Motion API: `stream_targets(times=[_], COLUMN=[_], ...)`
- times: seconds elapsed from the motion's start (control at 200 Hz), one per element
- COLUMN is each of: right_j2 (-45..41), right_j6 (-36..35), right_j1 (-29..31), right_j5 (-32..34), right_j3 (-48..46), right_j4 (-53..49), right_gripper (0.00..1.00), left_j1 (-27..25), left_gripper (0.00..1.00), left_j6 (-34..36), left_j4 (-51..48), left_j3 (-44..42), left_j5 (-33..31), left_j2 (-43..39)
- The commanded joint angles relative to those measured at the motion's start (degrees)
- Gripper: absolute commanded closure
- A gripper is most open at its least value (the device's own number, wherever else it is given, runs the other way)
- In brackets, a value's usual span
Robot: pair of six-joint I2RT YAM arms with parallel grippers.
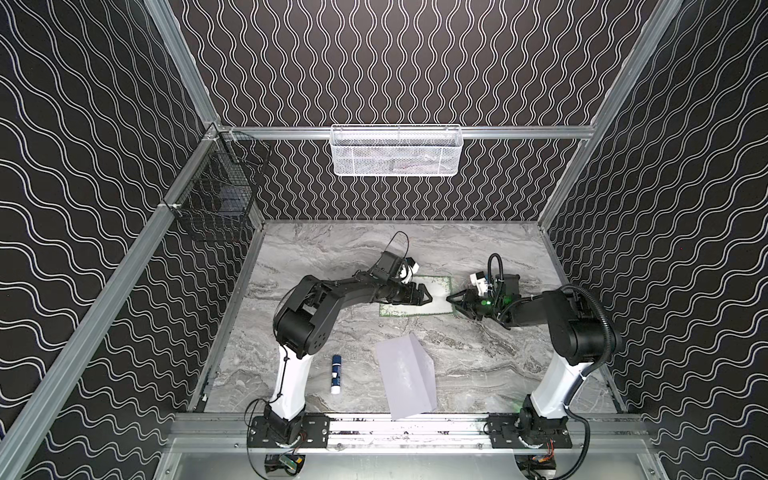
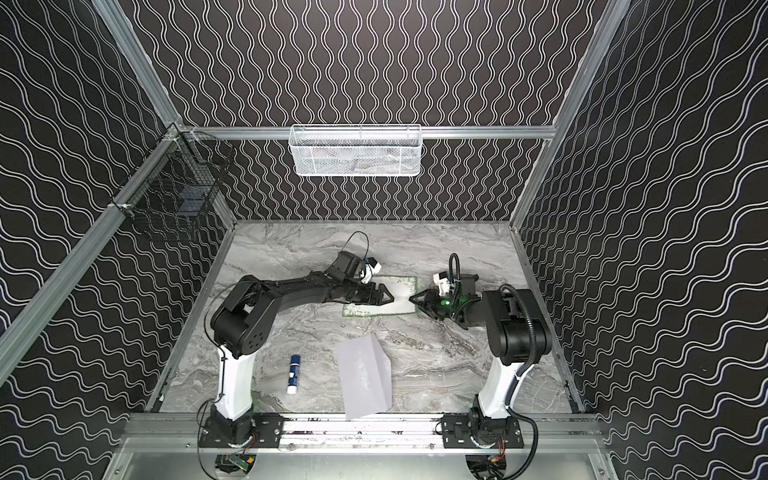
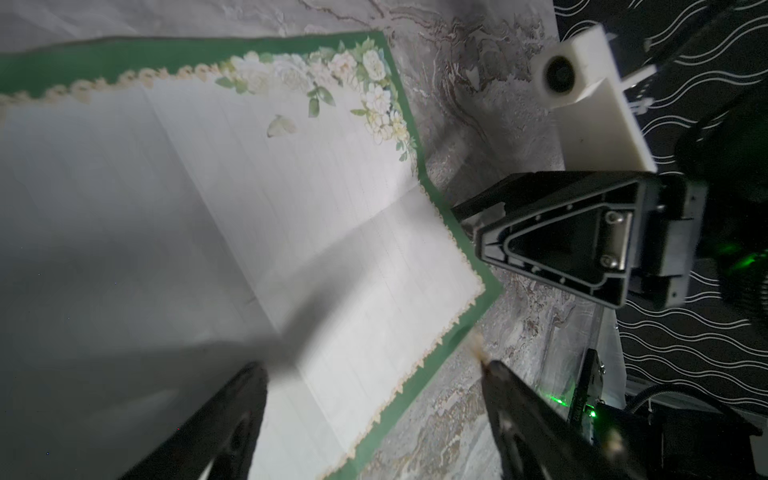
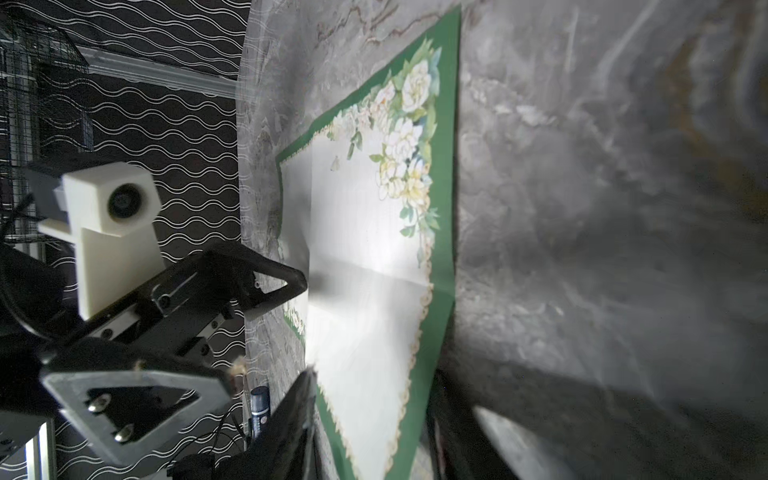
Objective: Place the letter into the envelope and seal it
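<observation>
The letter (image 1: 409, 306) (image 2: 374, 307) lies unfolded on the marble table, white with a green floral border and fold creases. My left gripper (image 1: 430, 297) (image 3: 374, 370) hovers open over the letter's middle; one corner of the sheet (image 3: 332, 291) shows between its fingers. My right gripper (image 1: 449, 298) (image 4: 374, 378) is at the letter's right edge, jaws apart, with a strip of the sheet (image 4: 365, 332) between them. The two fingertips nearly face each other. The pale lavender envelope (image 1: 409, 376) (image 2: 365, 376) lies nearer the front, away from both grippers.
A blue and white glue stick (image 1: 336, 374) (image 2: 293, 374) lies left of the envelope, near the left arm's base. A white mesh basket (image 1: 395, 149) hangs on the back wall and a black wire basket (image 1: 220, 187) on the left wall.
</observation>
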Motion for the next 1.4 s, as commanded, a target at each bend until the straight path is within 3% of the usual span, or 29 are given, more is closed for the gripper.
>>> stream_targets(times=[0.0,0.415,1.041,1.151,1.396], right_j2=[0.6,1.9,5.6,6.1,5.7], right_j6=[2.6,3.3,9.7,9.5,8.3], right_j1=[0.1,0.2,3.0,3.5,4.7], right_j5=[-1.2,-2.7,-3.8,-3.6,-2.4], right_j3=[-0.4,0.0,2.4,3.5,4.3], right_j4=[2.5,2.7,8.0,7.6,5.6], right_gripper=[0.56,0.58,0.59,0.62,0.62], left_j1=[1.2,6.0,4.1,3.6,3.5], left_gripper=[0.13,0.13,0.15,0.20,0.50], left_j6=[-0.3,1.8,-5.6,-5.4,-5.0], left_j4=[1.7,1.4,10.9,10.0,8.5], left_j3=[-0.6,-5.4,-9.5,-8.1,-7.1], left_j5=[-1.3,-3.9,3.5,4.1,5.2], left_j2=[-1.1,-1.7,-1.0,0.1,0.0])
